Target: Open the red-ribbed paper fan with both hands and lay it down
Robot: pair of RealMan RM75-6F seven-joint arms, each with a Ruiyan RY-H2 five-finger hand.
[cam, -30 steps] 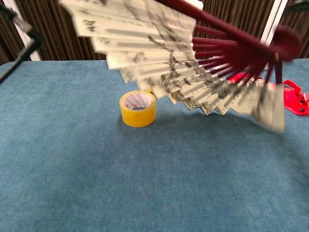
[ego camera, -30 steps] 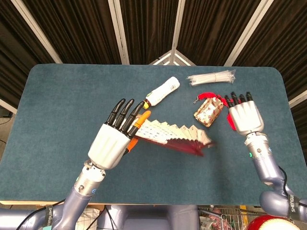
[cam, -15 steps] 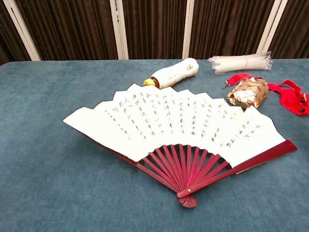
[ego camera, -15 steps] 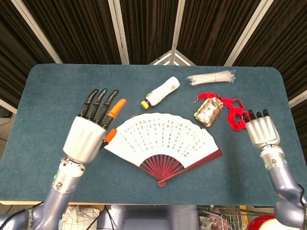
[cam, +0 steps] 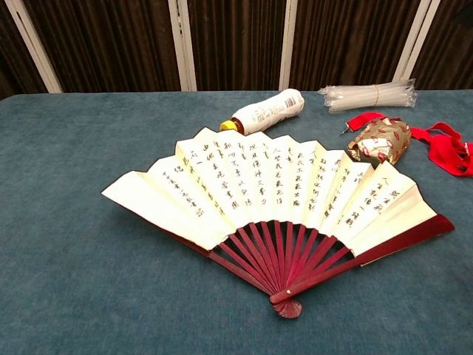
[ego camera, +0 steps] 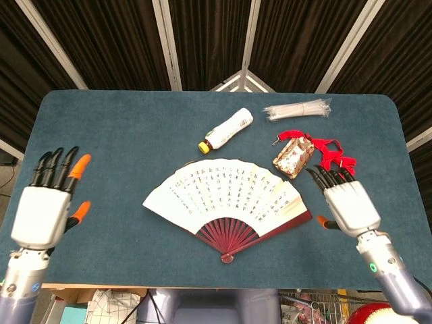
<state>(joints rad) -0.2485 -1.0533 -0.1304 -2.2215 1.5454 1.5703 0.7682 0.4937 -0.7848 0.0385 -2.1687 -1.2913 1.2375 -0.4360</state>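
The paper fan point(ego camera: 226, 196) lies spread open over a roll of yellow tape on the blue table, its white leaf covered in black characters and its red ribs meeting at a pivot near the front edge; the chest view shows the fan point(cam: 273, 196) the same way. My left hand point(ego camera: 44, 209) hovers far left of it, fingers apart, holding nothing. My right hand point(ego camera: 347, 206) is just right of the fan's red end rib, fingers apart and empty. Neither hand appears in the chest view.
Behind the fan lie a white bottle point(ego camera: 228, 129) with a yellow cap, a patterned pouch point(ego camera: 293, 158) on a red strap point(ego camera: 331, 154), and a bundle of clear straws point(ego camera: 298, 109). The table point(ego camera: 101, 135) is blue cloth.
The fan went from half-open in my left hand to lying fully spread over the tape roll. My left hand let go and drew far left; my right hand moved down toward the front edge.
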